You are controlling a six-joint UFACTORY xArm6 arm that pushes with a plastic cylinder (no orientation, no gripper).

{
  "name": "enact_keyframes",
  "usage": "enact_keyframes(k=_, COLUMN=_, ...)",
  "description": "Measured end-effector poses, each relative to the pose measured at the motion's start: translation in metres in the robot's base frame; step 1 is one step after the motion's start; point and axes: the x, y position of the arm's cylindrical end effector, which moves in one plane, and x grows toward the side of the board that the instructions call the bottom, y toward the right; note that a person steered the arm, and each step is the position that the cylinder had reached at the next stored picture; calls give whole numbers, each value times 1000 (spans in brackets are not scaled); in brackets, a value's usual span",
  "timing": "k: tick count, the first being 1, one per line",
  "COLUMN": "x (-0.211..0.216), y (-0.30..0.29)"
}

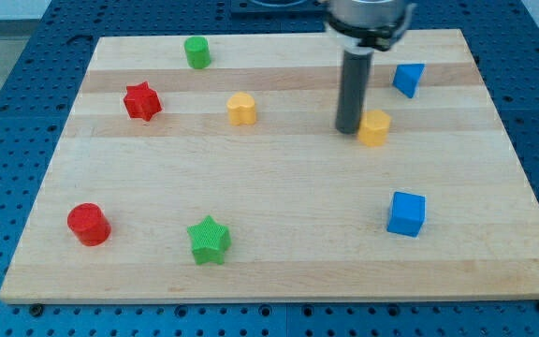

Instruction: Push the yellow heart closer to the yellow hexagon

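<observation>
**Clerk:** Blocks on the counter, item by item. Which are the task's pair?

**Onlooker:** Two yellow ones. One yellow block sits left of centre in the upper half; the other yellow block is to the view's right of it, well apart. From here I can't say for certain which is the heart and which the hexagon; the left one looks notched on top, so I'd guess heart.

**Clerk:** Rod?

**Onlooker:** Dark, upright, its tip just beside the right yellow block, on that block's left, touching or nearly so. No claw on this arm, so there is nothing to report as open or closed, and nothing is held.

**Clerk:** Why stand there?

**Onlooker:** My judgement: if the right block is the one to move, the tip is on the wrong side, since a shove from there drives it away from its partner. It would need to go round to the far right face.

**Clerk:** Remainder?

**Onlooker:** Green cylinder top left; red star below it; red cylinder and green star bottom left; blue cube lower right; small blue block upper right. None lies between the yellows.
</observation>
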Motion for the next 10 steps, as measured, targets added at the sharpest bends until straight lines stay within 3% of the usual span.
enact_keyframes(k=1, x=1, y=40)
enact_keyframes(k=2, x=0, y=16)
enact_keyframes(k=4, x=-59, y=-69)
enact_keyframes(k=6, x=-71, y=-176)
enact_keyframes(k=8, x=-38, y=-187)
enact_keyframes(k=10, x=-35, y=-154)
